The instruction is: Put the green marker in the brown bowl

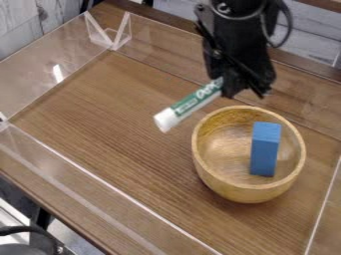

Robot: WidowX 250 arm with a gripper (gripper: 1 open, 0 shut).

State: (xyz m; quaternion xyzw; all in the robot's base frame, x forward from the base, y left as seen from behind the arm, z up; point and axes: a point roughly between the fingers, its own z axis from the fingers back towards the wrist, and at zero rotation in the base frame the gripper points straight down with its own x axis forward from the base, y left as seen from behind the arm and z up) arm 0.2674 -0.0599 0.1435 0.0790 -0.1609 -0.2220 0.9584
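Note:
The green marker (186,105), white-barrelled with a green label, hangs tilted above the table, its free end pointing down-left. My gripper (237,84) is shut on its upper end, just past the far-left rim of the brown bowl (213,157). The bowl is round, light wood with a thick rim, and sits at the right of the table. The marker's lower end is still outside the bowl, left of its rim.
A blue block (266,147) stands upright inside the bowl. Clear acrylic walls (40,149) fence the wooden tabletop (94,120), with a clear stand (107,33) at the back left.

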